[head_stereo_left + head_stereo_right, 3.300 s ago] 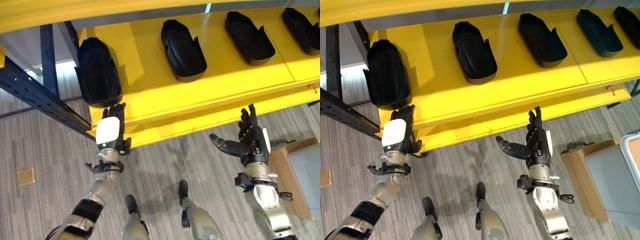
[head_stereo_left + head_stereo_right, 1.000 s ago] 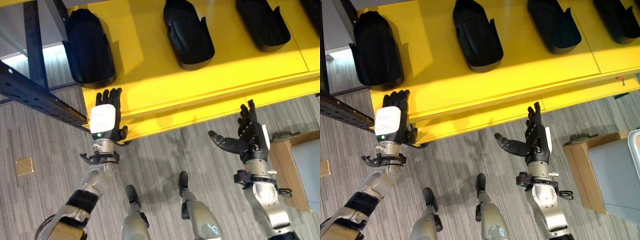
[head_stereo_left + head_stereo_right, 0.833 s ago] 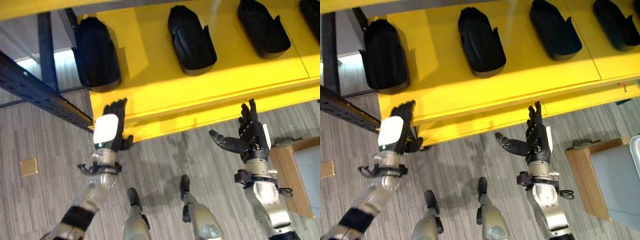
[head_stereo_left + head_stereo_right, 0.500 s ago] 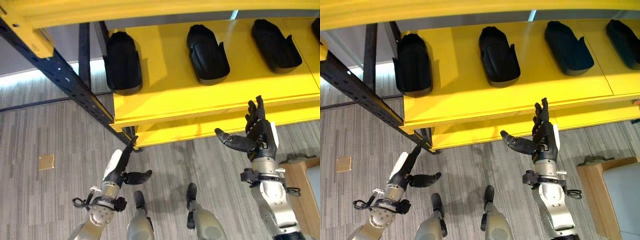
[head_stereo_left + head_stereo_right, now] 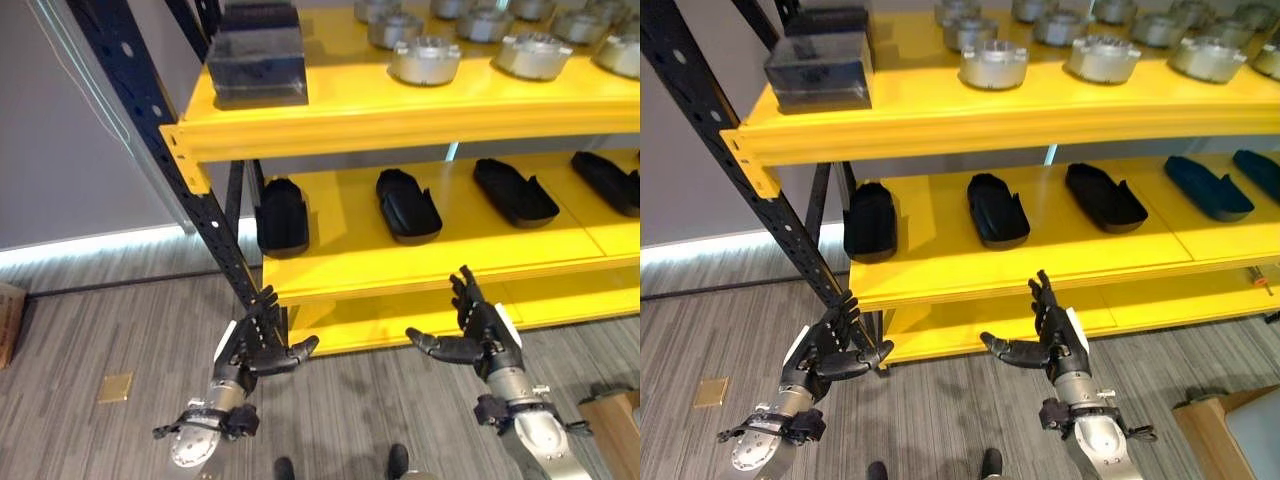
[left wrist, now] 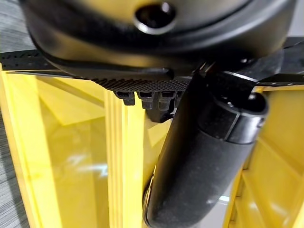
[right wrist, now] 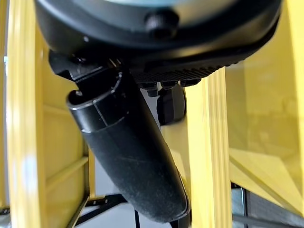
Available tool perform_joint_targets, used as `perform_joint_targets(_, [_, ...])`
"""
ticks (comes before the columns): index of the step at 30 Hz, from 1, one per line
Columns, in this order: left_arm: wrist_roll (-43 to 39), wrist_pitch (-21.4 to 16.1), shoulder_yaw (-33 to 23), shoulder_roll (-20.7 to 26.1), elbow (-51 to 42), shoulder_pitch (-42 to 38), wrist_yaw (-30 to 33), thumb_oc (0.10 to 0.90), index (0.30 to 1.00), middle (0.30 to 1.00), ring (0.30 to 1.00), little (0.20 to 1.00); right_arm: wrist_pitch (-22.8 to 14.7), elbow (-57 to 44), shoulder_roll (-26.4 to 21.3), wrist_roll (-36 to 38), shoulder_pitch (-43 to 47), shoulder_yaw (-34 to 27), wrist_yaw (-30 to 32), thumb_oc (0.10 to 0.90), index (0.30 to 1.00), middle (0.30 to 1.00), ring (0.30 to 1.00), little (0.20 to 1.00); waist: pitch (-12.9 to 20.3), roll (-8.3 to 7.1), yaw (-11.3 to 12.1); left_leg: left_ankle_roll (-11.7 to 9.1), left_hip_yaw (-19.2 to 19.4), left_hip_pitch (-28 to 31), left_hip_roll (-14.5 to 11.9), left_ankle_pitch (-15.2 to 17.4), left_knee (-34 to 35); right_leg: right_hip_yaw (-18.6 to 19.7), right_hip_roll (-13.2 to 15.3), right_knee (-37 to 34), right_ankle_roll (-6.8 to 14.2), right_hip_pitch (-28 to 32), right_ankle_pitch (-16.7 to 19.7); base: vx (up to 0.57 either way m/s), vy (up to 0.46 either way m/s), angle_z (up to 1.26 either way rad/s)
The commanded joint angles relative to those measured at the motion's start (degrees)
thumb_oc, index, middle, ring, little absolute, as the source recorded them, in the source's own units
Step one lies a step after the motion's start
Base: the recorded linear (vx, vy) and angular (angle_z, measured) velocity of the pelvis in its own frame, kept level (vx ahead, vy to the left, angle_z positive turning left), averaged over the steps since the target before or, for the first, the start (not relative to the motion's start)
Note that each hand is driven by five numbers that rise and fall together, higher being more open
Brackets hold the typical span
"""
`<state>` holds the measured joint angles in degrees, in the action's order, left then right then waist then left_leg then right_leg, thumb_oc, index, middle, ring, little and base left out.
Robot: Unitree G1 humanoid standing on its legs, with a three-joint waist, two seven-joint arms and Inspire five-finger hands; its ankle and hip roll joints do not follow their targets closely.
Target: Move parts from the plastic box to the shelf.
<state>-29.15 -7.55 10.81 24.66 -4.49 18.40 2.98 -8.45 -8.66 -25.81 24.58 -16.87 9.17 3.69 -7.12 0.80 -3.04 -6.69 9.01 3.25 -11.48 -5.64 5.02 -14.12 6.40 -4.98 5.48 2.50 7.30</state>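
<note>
Presently, a yellow shelf rack [image 5: 400, 110] on dark perforated uprights [image 5: 150, 110] is recorded, with three tiers in sight. On the upper tier a dark block-shaped part [image 5: 256, 52] is set at the left end beside rows of round silver parts [image 5: 425, 60]. On the middle tier [image 5: 1040, 262] black moulded parts [image 5: 997, 210] are laid in a spaced row, evidently so that each can be reached singly; the leftmost [image 5: 870, 222] is seated nearest the upright. A grey plastic box is identified; a wooden corner [image 5: 1210, 430] is noted at the lower right. The left hand [image 5: 258, 348] and right hand [image 5: 1045, 348] are held low before the rack, fingers straight and spread, thumbs out, nothing grasped, as though freed for the next fetch. Compared with the earlier frames, the whole picture is shifted upward and back, so the upper tier is now included; the left hand, formerly at the middle tier's edge, is now carried higher and near the dark upright.
</note>
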Motion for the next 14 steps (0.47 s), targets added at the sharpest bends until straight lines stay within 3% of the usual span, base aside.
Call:
perform_joint_targets(1, [-3.09, -4.64, -1.77, 0.62, -1.66, -0.76, -2.09, 0.9, 1.0, 1.0, 1.0, 1.0, -4.15, -3.46, -1.68, 2.95, 4.08, -0.46, -1.5, 0.9, 1.0, 1.0, 1.0, 1.0, 4.88, -2.33, -0.53, 0.74, -2.21, -1.48, -0.43, -0.78, -0.02, 2.48, 0.99, 2.28, 2.63, -0.99, -3.23, -0.04, 0.029, -0.04])
perform_joint_targets(14, [-6.53, -2.14, 0.06, -0.23, 1.17, 0.91, -5.6, 0.9, 1.0, 1.0, 1.0, 1.0, -2.45, -2.42, -3.01, 5.56, 4.54, 3.05, -5.08, 0.9, 1.0, 1.0, 1.0, 1.0, 7.67, -2.64, -1.17, 1.15, -1.32, -0.09, -0.27, -0.39, -0.02, 5.11, 1.1, 1.76, 2.99, -0.88, -2.28, -0.02, 0.009, -0.07])
